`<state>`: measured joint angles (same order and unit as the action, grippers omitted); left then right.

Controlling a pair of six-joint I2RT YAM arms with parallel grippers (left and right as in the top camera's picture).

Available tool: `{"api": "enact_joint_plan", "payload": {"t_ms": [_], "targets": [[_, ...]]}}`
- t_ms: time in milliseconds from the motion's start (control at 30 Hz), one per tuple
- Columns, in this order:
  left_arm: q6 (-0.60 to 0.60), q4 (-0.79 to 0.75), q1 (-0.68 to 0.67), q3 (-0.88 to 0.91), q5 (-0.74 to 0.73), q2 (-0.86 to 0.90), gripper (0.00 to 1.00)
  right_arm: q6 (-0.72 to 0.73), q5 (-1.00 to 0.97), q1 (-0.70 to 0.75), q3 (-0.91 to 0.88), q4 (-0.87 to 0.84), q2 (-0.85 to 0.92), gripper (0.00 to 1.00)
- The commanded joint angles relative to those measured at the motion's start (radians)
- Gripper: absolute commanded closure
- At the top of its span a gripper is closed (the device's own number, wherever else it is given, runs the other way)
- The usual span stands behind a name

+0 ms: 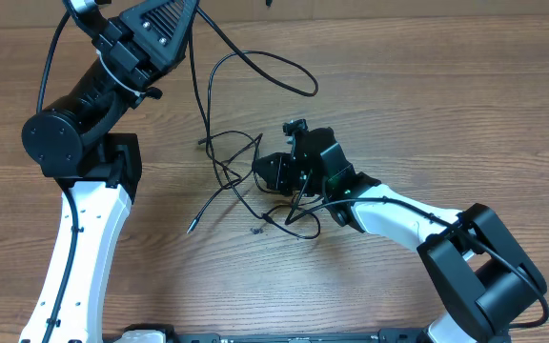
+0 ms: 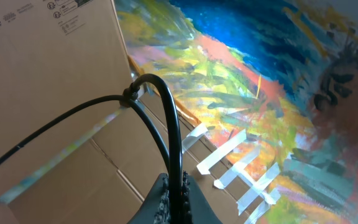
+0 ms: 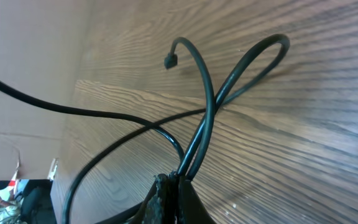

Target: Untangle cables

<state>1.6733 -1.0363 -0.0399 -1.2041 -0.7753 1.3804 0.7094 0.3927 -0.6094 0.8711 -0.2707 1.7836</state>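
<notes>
Several thin black cables [image 1: 241, 162] lie tangled on the wood table, with loose plug ends at the left. One strand [image 1: 255, 62] rises from the tangle to my left gripper [image 1: 187, 10], raised at the top edge. In the left wrist view that gripper [image 2: 174, 199] is shut on a black cable [image 2: 166, 118] that carries a knot. My right gripper [image 1: 276, 174] sits low at the tangle's right side. In the right wrist view it [image 3: 178, 185] is shut on a folded loop of cable [image 3: 229, 81], with a plug end [image 3: 169, 60] nearby.
The wood table [image 1: 427, 105] spreads to the right of the tangle. The left arm's base [image 1: 60, 138] stands at the left. A cardboard box [image 2: 48, 56] and a colourful painted wall [image 2: 260, 81] show behind the left gripper.
</notes>
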Motion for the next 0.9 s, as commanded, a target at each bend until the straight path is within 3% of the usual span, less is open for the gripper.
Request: {"api": "enact_joint_plan", "payload": {"t_ms": [0, 300, 467, 600, 767, 800, 867], "targets": [[-0.002, -0.008, -0.005, -0.010, -0.011, -0.008, 0.96, -0.003, 0.020, 0.055, 0.006, 0.033, 0.006, 0.96], [-0.090, 0.042, -0.005, -0.010, -0.032, -0.008, 0.96, -0.032, 0.194, 0.242, 0.006, 0.131, -0.047, 0.96], [-0.198, 0.212, -0.005, -0.010, -0.055, -0.008, 0.96, -0.090, 0.189, 0.327, 0.006, 0.217, -0.137, 0.96], [-0.358, 0.462, -0.002, -0.010, -0.053, -0.008, 0.96, -0.136, 0.185, 0.417, 0.006, 0.281, -0.239, 0.96], [-0.378, 0.560, 0.003, -0.010, -0.013, -0.008, 0.96, -0.143, 0.186, 0.465, 0.006, 0.331, -0.311, 0.96], [-0.363, 0.541, -0.002, -0.010, -0.001, -0.008, 0.96, -0.142, 0.186, 0.463, 0.006, 0.339, -0.311, 0.92], [-0.342, 0.499, -0.008, -0.010, 0.003, -0.008, 0.96, -0.142, 0.186, 0.455, 0.006, 0.362, -0.311, 0.63]]}}
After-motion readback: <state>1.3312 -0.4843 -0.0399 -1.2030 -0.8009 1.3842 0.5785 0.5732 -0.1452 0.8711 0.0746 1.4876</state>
